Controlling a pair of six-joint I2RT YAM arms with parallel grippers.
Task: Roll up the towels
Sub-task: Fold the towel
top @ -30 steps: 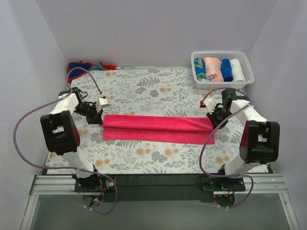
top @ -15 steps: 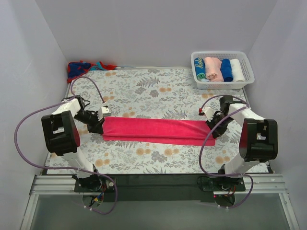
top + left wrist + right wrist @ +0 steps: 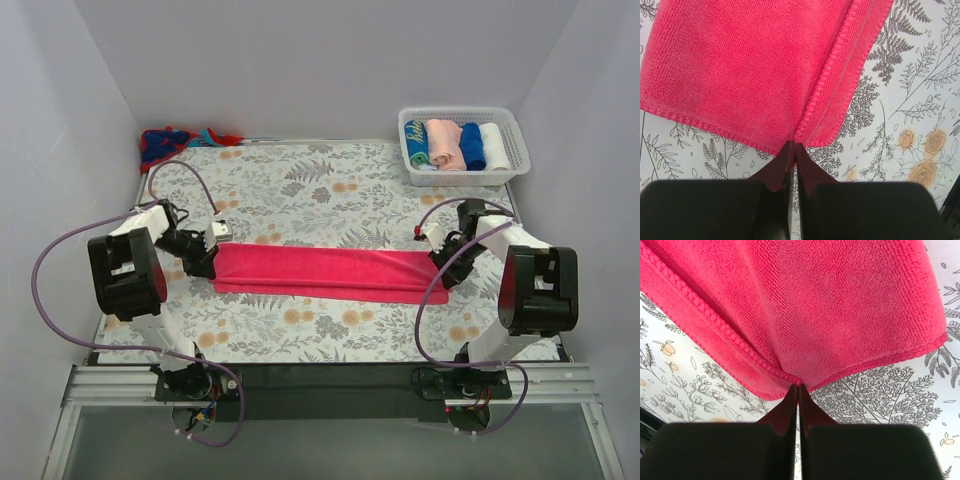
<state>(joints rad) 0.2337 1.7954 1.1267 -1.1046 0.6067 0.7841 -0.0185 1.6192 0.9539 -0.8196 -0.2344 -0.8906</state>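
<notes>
A hot-pink towel (image 3: 320, 272) lies folded into a long band across the middle of the floral cloth. My left gripper (image 3: 212, 262) is at its left end, shut on the stitched hem (image 3: 810, 112), and the pinched corner puckers at the fingertips. My right gripper (image 3: 441, 271) is at the right end, likewise shut on the pink towel's edge (image 3: 790, 375). In both wrist views the dark jaws meet at the cloth with no gap. A second towel, red with blue marks (image 3: 170, 142), lies crumpled at the back left corner.
A white slotted basket (image 3: 516, 150) stands at the back right and holds several rolled towels. The grey-and-orange floral table cloth (image 3: 320, 190) covers the table. Purple cables loop beside each arm. Walls close in on the left, right and back.
Both grippers moved toward the near edge and came down a little. Over the last half second almost nothing moved.
</notes>
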